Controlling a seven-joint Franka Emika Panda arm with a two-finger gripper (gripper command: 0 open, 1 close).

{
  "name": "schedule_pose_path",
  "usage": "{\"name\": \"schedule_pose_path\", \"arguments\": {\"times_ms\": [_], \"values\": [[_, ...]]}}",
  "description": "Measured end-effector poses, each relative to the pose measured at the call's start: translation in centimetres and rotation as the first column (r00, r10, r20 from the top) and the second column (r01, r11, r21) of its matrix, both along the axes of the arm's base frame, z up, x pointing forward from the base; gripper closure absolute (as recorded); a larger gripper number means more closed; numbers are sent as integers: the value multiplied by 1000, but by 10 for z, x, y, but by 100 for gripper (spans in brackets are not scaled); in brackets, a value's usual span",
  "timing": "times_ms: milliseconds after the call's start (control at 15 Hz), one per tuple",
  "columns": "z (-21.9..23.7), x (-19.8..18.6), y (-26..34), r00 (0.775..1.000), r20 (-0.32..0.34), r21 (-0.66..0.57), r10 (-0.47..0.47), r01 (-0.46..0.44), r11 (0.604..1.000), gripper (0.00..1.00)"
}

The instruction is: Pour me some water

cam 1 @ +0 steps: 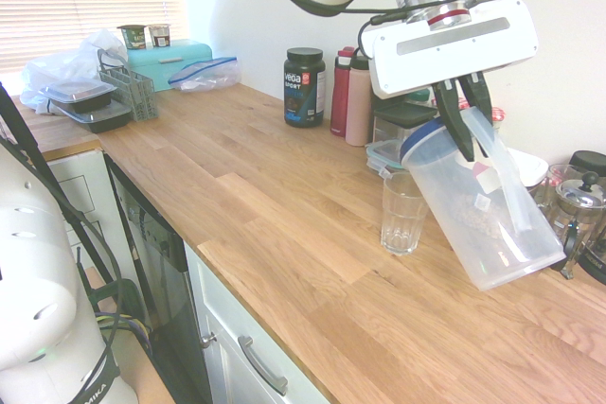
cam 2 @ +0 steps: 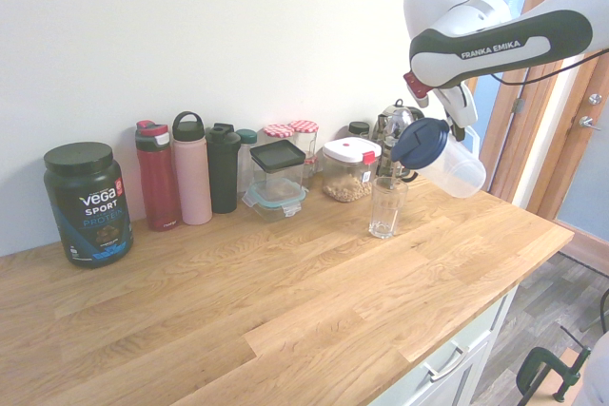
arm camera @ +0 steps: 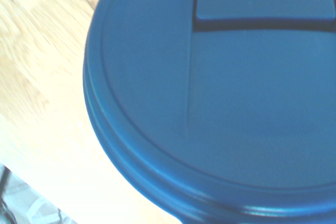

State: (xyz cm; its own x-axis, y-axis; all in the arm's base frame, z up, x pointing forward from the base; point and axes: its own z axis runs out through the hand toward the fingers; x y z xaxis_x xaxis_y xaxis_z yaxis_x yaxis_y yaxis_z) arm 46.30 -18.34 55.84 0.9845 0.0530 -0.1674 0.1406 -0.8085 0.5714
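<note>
1. Black tub (cam 2: 85, 203) at the far end of the wooden counter (cam 2: 285, 301), labelled "vega SPORT" with "PROTEIN" beneath in blue; same tub readable as "vega SPORT" in the first exterior view (cam 1: 304, 86).
2. "FRANKA EMIKA" printed in white on the dark band of the arm (cam 2: 495, 45).
3. No other writing legible; small print on the tub too fine to make out.
4. Clear plastic jug (cam 1: 483, 224) with a blue lid (cam 2: 421, 143), lifted clear of the counter and tilted, lid end higher and turned toward the glass.
5. Jaws (cam 1: 464, 125) clamped on the jug near its upper edge by the handle, dark fingers (cam 1: 461, 120) pressed against the clear plastic just behind the lid rim.
6. Drinking glass (cam 2: 386, 207) upright on the counter, just below and beside the lid's edge, apart from the jug; appears empty.
7. Wrist view filled almost wholly by the blue lid (arm camera: 220, 103), with a raised flap on it and pale wood of the counter beyond its rim.
8. Behind the glass, against the wall: red bottle (cam 2: 157, 176), pink bottle (cam 2: 191, 170), dark bottle (cam 2: 224, 168), lidded glass box (cam 2: 277, 176), white-lidded canister (cam 2: 349, 168) and coffee press (cam 2: 395, 130).
9. At the window end in the first exterior view: teal box (cam 1: 175, 61) and stacked black trays (cam 1: 85, 106).
</note>
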Motion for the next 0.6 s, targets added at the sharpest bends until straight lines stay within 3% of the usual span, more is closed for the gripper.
{"name": "schedule_pose_path", "arguments": {"times_ms": [600], "values": [[-15,14,23,999,-40,-89,26,-29,996,100]]}}
